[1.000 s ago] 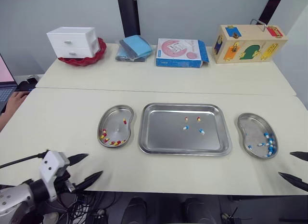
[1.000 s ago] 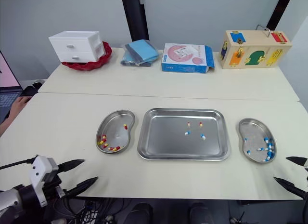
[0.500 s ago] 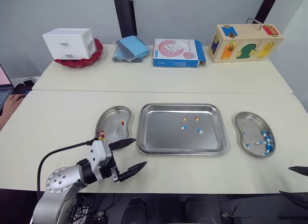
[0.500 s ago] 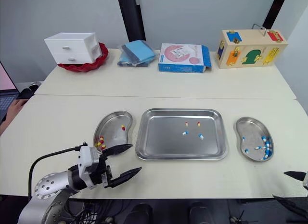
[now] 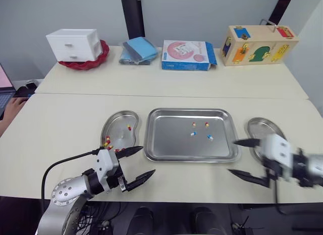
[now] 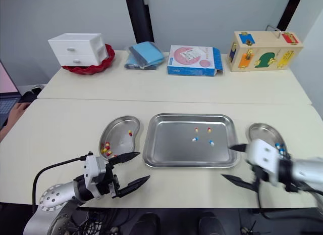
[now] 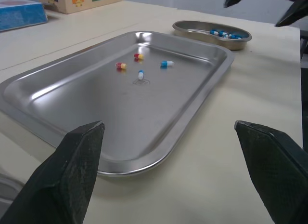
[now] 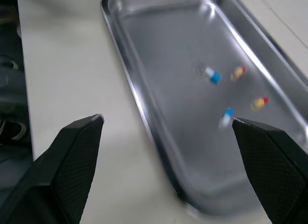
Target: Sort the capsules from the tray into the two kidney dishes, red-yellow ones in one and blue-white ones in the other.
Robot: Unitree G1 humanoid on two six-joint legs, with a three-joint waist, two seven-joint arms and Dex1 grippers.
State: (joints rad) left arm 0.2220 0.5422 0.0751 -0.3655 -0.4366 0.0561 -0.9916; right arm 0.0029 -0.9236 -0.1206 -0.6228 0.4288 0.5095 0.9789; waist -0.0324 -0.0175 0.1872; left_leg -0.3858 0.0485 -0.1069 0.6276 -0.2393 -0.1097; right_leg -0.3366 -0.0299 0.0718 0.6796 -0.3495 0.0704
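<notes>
The pale counter [image 5: 60,119] takes the whole middle of the frame. At its centre lies the steel tray [image 5: 171,146]. The left kidney dish [image 5: 119,119] lies just beside the left edge of the tray. The right kidney dish [image 5: 258,126] lies near the right edge of the tray and is partly covered by the right pincer [image 5: 232,156].

The right pincer hangs at the lower right of the frame, close to the lower right corner of the tray. Its two fingers are spread wide and hold nothing. The left pincer [image 5: 146,160] is at the lower left, below the left kidney dish and near the lower left corner of the tray. It is also spread wide and empty.

In the upper right part of the tray lie two red-yellow capsules [image 5: 193,124] side by side, and just below them two blue-white capsules [image 5: 210,137]. More red-yellow ones lie in the left kidney dish, and more blue-white ones in the right kidney dish.
</notes>
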